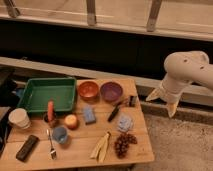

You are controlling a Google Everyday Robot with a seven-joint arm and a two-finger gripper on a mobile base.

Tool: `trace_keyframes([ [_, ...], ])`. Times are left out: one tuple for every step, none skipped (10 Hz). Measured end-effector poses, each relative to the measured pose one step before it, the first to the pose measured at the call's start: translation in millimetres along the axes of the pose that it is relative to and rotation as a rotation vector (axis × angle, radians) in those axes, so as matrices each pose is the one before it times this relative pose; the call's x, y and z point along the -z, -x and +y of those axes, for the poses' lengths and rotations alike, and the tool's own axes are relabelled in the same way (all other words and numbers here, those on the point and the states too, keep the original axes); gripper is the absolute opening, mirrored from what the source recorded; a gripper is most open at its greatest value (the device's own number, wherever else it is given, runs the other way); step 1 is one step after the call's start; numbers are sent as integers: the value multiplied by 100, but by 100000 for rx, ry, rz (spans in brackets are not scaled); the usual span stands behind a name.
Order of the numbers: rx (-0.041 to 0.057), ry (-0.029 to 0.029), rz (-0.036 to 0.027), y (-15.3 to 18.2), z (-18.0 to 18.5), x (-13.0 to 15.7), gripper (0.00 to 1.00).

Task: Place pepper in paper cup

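Note:
The pepper is a slim red-orange piece standing upright at the front edge of the green tray, with its lower end in a small dark holder. To its left, at the table's left edge, sits the cream paper cup. My gripper hangs off the table's right side, well away from both. It points down, open, and nothing is between its pale fingers.
On the wooden table are an orange bowl, a purple bowl, a round orange fruit, a blue cup, a fork, a blue sponge, a brush, a banana and grapes. A railing runs behind.

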Motion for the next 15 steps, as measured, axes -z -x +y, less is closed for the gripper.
trace_keyframes([
  [1,3,-5,0,0,2,74],
  [-2,-1,0,1,-3,1,74],
  [6,3,0,-1,6,-1,74],
  [0,0,0,0,-1,0,74],
  [39,-82,-74,-37,3,13,74],
  [655,-93,-1095,35,27,88,74],
  [1377,672,-1291,-123,339,454,74],
  [2544,428,-2009,-225,792,792,74],
  [2991,818,-1558,-673,1540,779,74],
  [3523,887,-1956,-784,1986,875,74],
  [3487,753,-1628,-816,2138,729,74],
  [4617,980,-1013,-1224,2641,729,74],
  [4917,1404,-801,-1291,2479,686,74],
  [6388,1556,-1401,-1759,2690,1032,74],
  [3924,1223,-709,-1003,1614,530,74],
])
